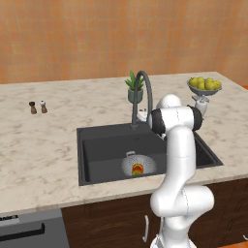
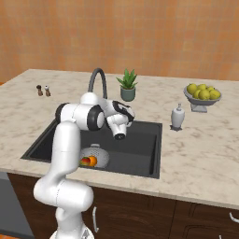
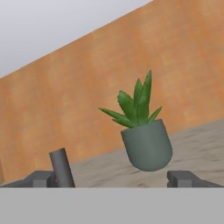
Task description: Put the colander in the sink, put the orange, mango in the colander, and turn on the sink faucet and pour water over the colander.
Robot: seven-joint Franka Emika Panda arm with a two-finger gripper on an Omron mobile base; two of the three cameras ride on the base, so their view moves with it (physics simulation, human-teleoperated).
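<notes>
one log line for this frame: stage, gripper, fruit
stage: reaching for sink faucet | gripper: open, empty | colander: in sink | orange, mango: in colander

A pale marbled desk (image 1: 43, 145) carries everything — the black sink (image 1: 104, 145) is set into its middle. Behind the sink, the dark faucet (image 1: 143, 92) rises from the desk, with a potted plant (image 2: 128, 86) just beyond it. Right of the sink stands a white soap bottle (image 2: 177, 116); farther right — a pedestal bowl of yellow-green fruit (image 2: 202, 94). Well left of the sink stand two small shakers (image 1: 38, 107).
</notes>
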